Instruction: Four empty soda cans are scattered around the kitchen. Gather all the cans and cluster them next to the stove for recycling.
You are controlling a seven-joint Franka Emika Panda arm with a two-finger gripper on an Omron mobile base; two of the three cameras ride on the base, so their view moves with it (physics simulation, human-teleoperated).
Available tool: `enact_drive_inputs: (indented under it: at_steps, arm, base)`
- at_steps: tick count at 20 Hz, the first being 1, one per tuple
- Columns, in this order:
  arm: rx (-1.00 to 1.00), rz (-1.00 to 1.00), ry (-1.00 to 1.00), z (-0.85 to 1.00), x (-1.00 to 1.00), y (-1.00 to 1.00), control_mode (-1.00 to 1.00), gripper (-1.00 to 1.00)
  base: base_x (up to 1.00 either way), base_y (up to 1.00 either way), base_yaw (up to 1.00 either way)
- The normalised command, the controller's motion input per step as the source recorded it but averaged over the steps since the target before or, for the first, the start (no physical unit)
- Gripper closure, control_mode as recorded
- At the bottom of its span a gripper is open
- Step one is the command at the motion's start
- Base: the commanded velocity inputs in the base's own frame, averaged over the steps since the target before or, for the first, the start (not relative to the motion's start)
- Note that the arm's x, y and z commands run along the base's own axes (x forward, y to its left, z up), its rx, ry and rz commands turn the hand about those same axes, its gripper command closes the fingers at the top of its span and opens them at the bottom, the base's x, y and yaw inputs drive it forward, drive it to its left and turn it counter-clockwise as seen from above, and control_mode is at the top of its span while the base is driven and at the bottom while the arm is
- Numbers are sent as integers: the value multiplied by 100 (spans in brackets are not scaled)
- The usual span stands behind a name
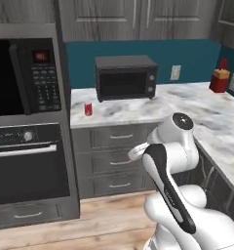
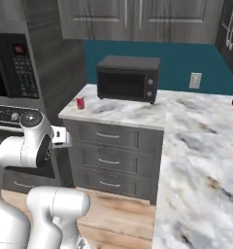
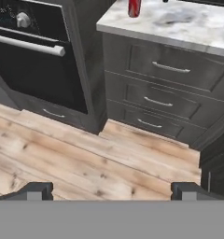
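One red soda can (image 1: 88, 109) with a silver top stands near the left end of the marble counter (image 1: 187, 105), in front of the toaster oven. The right base view has the can (image 2: 80, 103) by the counter's left corner, and the hand view catches it (image 3: 134, 7) at the top edge. My gripper (image 3: 111, 191) is open with nothing between its fingertips (image 3: 37, 190). It hangs low above the wooden floor, facing the drawers below the can and well short of it. The stove is out of view.
A black toaster oven (image 1: 125, 77) sits at the back of the counter. The tall wall oven (image 1: 26, 166) with a microwave (image 1: 21, 73) above it stands left of the drawers (image 3: 165, 70). A red container (image 1: 220, 78) is at the far right. Wooden floor (image 3: 86, 158) lies below.
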Motion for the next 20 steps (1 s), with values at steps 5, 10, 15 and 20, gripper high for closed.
enact_drive_inputs:
  at_steps: [5, 10, 15, 20]
  arm:
    - [0, 0, 0, 0, 0, 0, 100, -100]
    - [0, 0, 0, 0, 0, 0, 100, -100]
    - [0, 0, 0, 0, 0, 0, 100, -100]
    - [0, 0, 0, 0, 0, 0, 100, -100]
  base:
    - [57, -34, 12]
    - [47, -30, 11]
    - [48, -26, 10]
    - [49, -24, 9]
